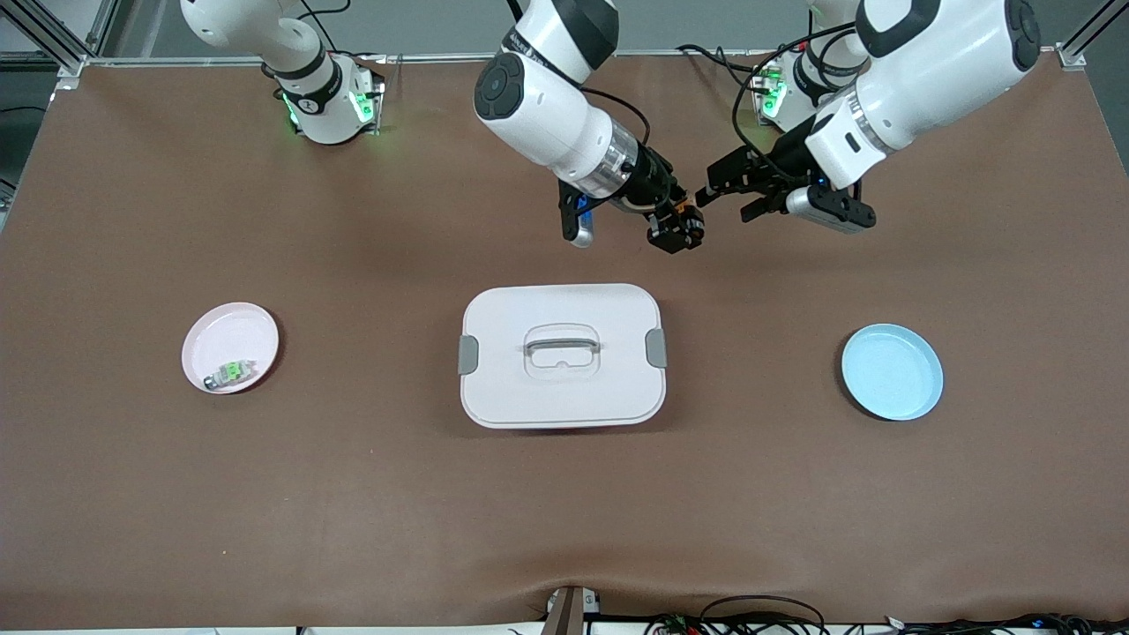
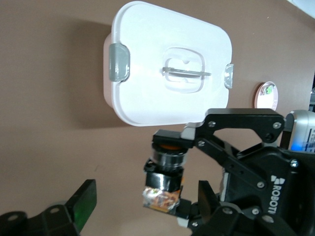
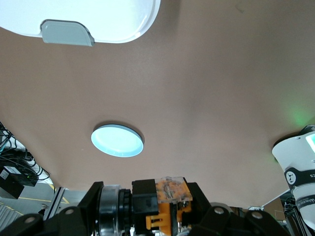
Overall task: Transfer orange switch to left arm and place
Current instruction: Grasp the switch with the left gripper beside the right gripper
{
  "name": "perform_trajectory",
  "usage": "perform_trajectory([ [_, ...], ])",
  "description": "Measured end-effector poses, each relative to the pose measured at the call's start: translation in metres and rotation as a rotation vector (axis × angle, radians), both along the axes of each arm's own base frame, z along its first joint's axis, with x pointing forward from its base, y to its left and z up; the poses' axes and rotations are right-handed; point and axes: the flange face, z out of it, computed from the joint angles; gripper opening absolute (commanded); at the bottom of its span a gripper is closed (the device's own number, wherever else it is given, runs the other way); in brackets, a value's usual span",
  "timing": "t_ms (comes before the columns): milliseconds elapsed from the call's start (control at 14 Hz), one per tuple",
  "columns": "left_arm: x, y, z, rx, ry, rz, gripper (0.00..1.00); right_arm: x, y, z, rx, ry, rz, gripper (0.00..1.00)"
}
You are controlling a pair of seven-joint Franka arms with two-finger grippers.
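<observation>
Switch (image 2: 166,173): up in the air, held by the right gripper (image 1: 677,227), over bare table a bit farther from the front camera than the box (image 1: 562,354)
Right fingers: pressed tight on the switch's body
Left gripper (image 1: 725,187): right beside the switch, fingers wide apart, nothing in them yet
How it handles: I think it is small, light and hard, and easy to drop; the round black middle looks smooth, so it may slip
Where to grab: the middle between the right fingers looks best, since both ends are already held
Hard to see: from the front the switch is only a tiny dark lump; the orange cap is mostly in shadow
Blue plate (image 1: 892,371): empty, toward the left arm's end
Pink plate (image 1: 230,347): holds a green switch (image 1: 231,374)
</observation>
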Motion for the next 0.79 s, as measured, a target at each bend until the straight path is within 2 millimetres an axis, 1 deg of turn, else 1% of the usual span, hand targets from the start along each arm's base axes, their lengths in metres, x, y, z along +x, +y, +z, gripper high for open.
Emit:
perform_trajectory([
  [215,0.000,-0.009,-0.009,0.004,-0.020,-0.024,0.79,0.000,0.000,0.000,0.000,0.000,0.000,0.20],
  [501,0.008,-0.009,-0.022,0.000,-0.037,-0.029,0.78,0.000,0.000,0.000,-0.001,0.000,0.000,0.20],
  [716,0.008,-0.021,-0.025,-0.038,-0.046,-0.008,0.75,0.000,0.000,-0.001,-0.001,0.000,0.000,0.20],
  [788,0.008,-0.024,-0.026,-0.040,-0.052,-0.007,0.72,0.001,-0.001,-0.001,-0.002,0.000,-0.002,0.20],
])
